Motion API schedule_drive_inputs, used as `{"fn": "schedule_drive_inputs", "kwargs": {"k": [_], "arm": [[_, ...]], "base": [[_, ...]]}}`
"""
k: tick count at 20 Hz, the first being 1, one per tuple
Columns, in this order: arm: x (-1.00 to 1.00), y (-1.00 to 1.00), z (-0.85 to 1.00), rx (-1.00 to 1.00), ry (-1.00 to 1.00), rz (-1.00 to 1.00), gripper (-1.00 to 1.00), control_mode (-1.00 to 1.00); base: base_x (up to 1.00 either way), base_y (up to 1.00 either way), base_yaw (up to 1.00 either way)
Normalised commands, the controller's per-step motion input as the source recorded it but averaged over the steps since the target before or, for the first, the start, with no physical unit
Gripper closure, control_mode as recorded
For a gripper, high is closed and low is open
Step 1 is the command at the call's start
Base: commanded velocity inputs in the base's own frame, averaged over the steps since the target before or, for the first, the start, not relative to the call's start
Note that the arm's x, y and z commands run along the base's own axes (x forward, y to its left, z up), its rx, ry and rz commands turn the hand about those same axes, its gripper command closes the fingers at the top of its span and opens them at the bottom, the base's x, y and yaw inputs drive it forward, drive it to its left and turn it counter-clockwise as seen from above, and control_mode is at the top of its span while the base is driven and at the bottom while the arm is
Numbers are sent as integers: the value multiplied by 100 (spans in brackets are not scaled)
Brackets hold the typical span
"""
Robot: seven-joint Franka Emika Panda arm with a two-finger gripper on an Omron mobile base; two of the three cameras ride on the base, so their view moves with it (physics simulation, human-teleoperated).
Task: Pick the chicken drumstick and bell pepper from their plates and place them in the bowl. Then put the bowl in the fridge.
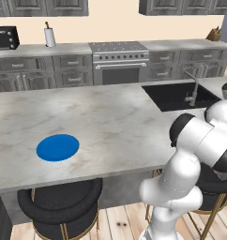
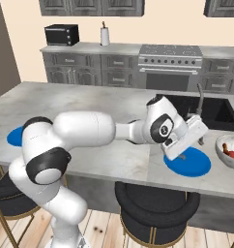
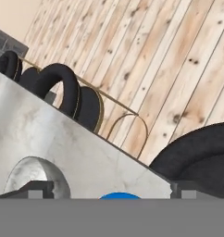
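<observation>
Right base view, bowl: the marbled bowl [image 2: 229,151] sits at the desk's right end near the front edge, cut by the frame; something red shows inside it, most likely the bell pepper [image 2: 231,154], with a paler piece beside it that I cannot name for sure.
Near plate: a bright blue plate [image 2: 192,162] lies just left of the bowl by the front edge of the desk [image 2: 90,104]; its visible surface looks bare.
Far plate: a second blue plate [image 1: 57,147] lies well away toward the desk's left end, also bare in the left base view.
Pincer: the pincer [image 2: 173,154] hangs over the left rim of the near plate, its jaws standing wide apart with nothing between them.
Hand view: a sliver of blue plate [image 3: 119,196] peeps up at the bottom between the finger tips [image 3: 40,190], and part of the bowl's rim [image 3: 36,172] curves in beside one of them; stools and plank floor lie beyond the desk edge.
Step in hand: judging by two empty plates, the loading of the bowl seems done or nearly so; the bowl itself comes next.
Next move calls for: shifting the pincer toward the desk's right end, over the bowl's rim, then lowering so one finger goes inside the wall and one outside before closing.
Risk: the bowl stands near the front edge, so a nudge could push it off.
</observation>
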Motion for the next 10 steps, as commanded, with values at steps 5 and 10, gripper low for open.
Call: {"fn": "schedule_drive_inputs", "kwargs": {"k": [5, 10], "arm": [[21, -31, 0, 2, 21, 4, -100, -100], [24, -27, 0, 27, 16, 7, -100, -100]], "base": [[0, 0, 0], [0, 0, 0]]}}
